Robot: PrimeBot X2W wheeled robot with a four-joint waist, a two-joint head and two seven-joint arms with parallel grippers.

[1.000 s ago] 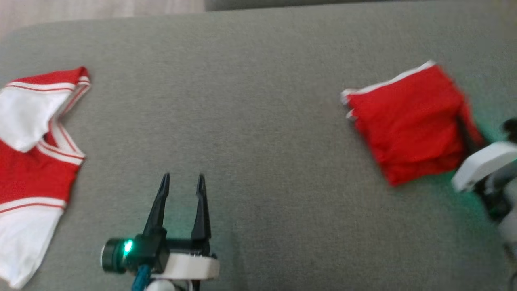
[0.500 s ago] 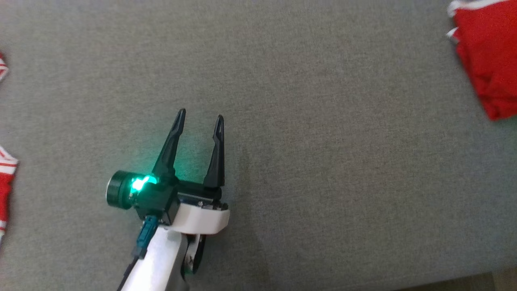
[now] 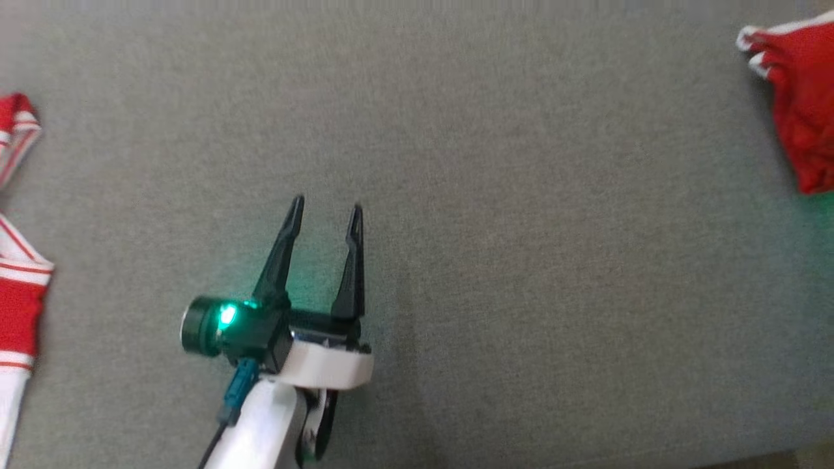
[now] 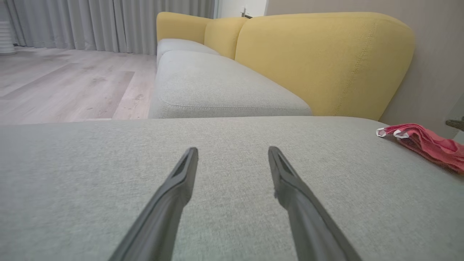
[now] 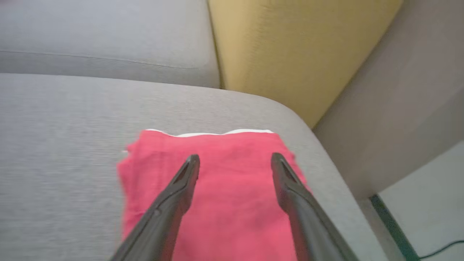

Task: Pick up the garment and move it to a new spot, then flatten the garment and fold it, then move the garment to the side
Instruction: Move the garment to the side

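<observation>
The folded red garment with white trim [image 3: 801,111] lies at the far right edge of the grey cushion [image 3: 508,195]; it also shows as a flat red bundle [image 4: 427,145] and a square red pad [image 5: 214,195]. My right gripper [image 5: 235,159] hovers open just above that garment, with nothing between its fingers. My left gripper [image 3: 324,215] stands open over bare cushion at the lower middle, well left of the folded garment, and is seen again with fingers apart [image 4: 232,152].
A second red and white garment [image 3: 16,273] lies at the left edge of the cushion. Yellow sofa backrests [image 4: 319,61] and another grey seat [image 4: 217,87] stand beyond. A wall and floor gap [image 5: 417,152] lie past the cushion's right end.
The head camera has swung, so the folded garment slid toward the right edge of the picture and the right arm left it. The left gripper stays open over the cushion.
</observation>
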